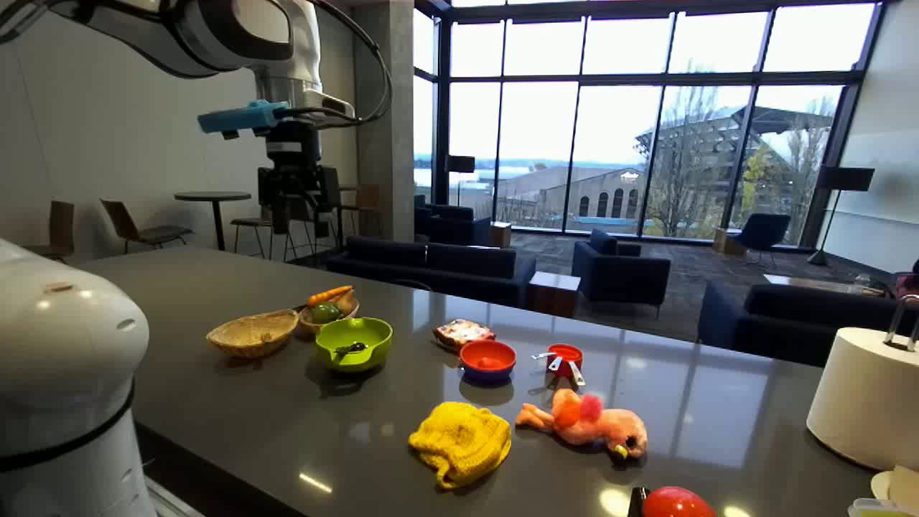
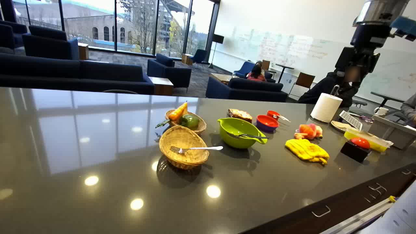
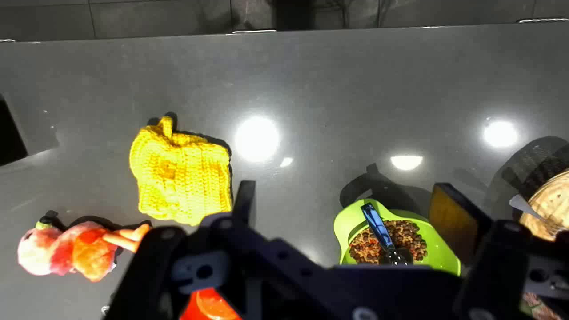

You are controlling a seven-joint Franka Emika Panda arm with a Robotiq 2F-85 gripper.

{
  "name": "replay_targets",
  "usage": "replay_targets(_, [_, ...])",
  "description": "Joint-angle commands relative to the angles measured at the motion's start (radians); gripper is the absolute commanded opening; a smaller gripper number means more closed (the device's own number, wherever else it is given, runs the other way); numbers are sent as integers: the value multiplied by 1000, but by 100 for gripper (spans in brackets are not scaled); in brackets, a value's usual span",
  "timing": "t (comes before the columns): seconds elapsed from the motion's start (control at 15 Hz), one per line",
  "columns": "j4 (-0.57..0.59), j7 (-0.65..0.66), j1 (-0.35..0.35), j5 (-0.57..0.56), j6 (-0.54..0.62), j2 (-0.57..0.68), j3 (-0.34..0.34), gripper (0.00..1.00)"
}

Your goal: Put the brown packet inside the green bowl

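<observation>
Tool (image 3: pixel 344 193): raised well above the tabletop (image 2: pixel 97 208), pointing down; fingers spread apart, with grey surface showing through the gap in the wrist view.
Green bowl (image 2: pixel 240 144): upright on the tabletop, between the fork basket (image 2: pixel 177 138) and the two-tone bowl (image 1: pixel 487 375) in both exterior views.
Bowl contents (image 3: pixel 362 249): speckled brown and red; cannot tell whether loose grains or the face of a packet.
Metal utensil (image 3: pixel 378 224): lies within the green bowl, across the contents.
Possible brown packet (image 2: pixel 240 113): brown-and-white item lying on the tabletop, just beside the two-tone bowl; identity cannot be confirmed.
Two-tone bowl: red inside, purple outside; upright.
Red measuring cup (image 1: pixel 565 354): near the two-tone bowl.
Fork basket: wicker; holds a fork (image 2: pixel 203 148), handle extending past the rim.
Vegetable basket (image 2: pixel 202 127): wicker, just beside the fork basket; holds a carrot (image 1: pixel 332 295) and a green vegetable (image 2: pixel 190 121).
Yellow knit (image 1: pixel 459 441): lies on the tabletop.
Pink plush (image 1: pixel 617 427): lies on its side, just beside the yellow knit.
Red dome (image 2: pixel 360 142): sits on a black base (image 2: pixel 354 152).
Paper roll (image 1: pixel 865 402): upright.
</observation>
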Motion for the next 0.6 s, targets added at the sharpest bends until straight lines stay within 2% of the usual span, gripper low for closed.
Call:
replay_targets(0.0, [2,3,4,-2,-2,1,-3,100])
replay_targets(0.53, [8,-3,6,-4,17,26,-6,100])
